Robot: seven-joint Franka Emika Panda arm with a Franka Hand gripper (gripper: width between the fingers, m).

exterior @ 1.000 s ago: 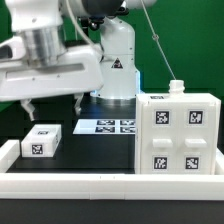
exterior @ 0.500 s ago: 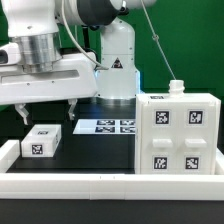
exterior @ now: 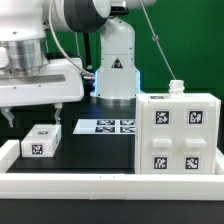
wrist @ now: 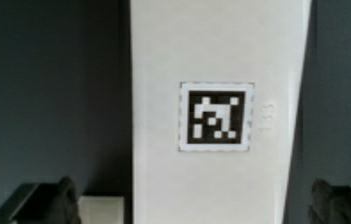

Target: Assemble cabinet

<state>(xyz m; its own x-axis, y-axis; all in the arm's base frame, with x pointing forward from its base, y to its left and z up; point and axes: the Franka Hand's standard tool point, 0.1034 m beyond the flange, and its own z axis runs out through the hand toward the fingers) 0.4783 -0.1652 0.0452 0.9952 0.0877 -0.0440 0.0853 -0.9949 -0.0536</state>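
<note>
while above block (exterior: 42, 141), hand (exterior: 33, 117) wide

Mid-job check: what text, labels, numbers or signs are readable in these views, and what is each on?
No words or numbers are readable.
Triangle warning sign: on the arm's base; any print with it is too small to read.
Black-and-white tags, patterns only: on the cabinet, small block, marker board, and the white part in the wrist view.
</note>
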